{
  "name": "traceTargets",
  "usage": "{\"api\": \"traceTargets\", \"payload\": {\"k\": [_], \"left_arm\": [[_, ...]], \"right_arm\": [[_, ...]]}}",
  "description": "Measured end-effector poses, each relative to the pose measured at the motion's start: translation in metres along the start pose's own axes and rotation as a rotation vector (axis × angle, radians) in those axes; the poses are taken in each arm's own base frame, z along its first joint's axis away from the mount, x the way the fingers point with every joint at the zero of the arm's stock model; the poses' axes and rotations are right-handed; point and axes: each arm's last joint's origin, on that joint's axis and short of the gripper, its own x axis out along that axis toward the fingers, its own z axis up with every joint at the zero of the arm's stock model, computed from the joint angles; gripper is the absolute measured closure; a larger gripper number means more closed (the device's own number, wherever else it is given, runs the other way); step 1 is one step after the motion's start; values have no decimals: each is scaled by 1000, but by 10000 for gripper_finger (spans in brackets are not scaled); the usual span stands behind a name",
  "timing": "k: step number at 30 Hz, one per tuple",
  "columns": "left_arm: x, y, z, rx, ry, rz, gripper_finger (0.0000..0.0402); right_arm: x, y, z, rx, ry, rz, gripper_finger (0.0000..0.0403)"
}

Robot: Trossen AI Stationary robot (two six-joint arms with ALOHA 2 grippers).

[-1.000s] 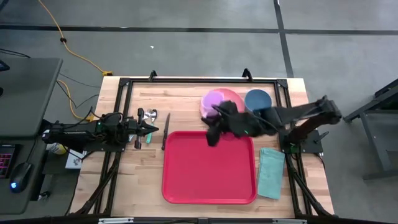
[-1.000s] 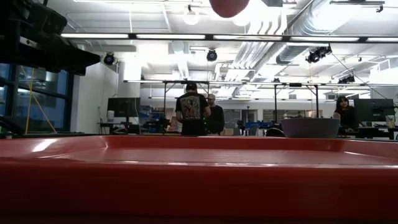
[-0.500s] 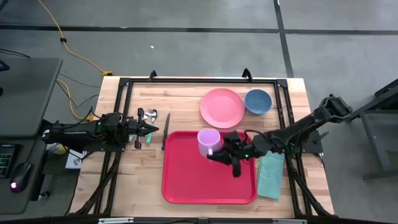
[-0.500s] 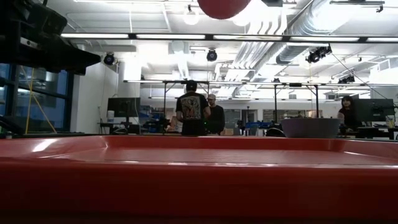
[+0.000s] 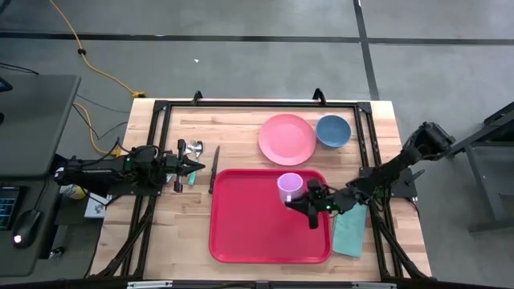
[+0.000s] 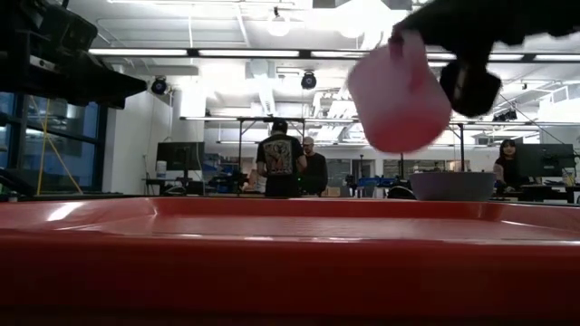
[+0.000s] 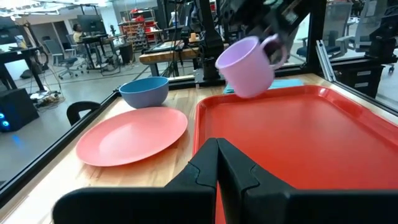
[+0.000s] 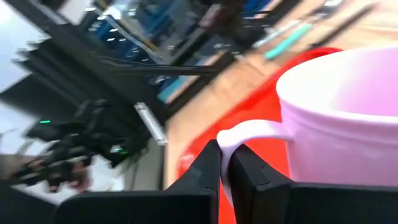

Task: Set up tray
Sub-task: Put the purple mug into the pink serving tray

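Note:
The red tray lies on the wooden table, near the front edge. Above its far right part hangs a lilac mug, also in the low view and the left wrist view. My right gripper is shut on it, reaching in from the table's right. My left gripper waits shut at the table's left, pointing level toward the tray. My right gripper pinches the mug's handle between its two fingers. The fingers come nearly level from the table's right side. The mug hangs clear above the tray, tilted, its mouth upward.
A pink plate and a blue bowl sit behind the tray at the far right. A teal napkin lies right of the tray. A knife and other cutlery lie left of it, by my left gripper.
My right gripper has carried the mug from over the pink plate toward the near edge and down, then a little to the right. The mug now hangs low over the tray's far right part and has dropped into the low view.

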Motion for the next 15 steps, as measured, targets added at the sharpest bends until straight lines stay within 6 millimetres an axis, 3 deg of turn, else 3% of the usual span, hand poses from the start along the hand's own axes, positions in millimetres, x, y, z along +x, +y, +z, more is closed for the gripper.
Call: {"api": "traceTargets", "payload": {"k": [15], "left_arm": [[0,0,0,0,1,0,364]], "right_arm": [[-10,-41,-15,-25,1,-288,403]]}}
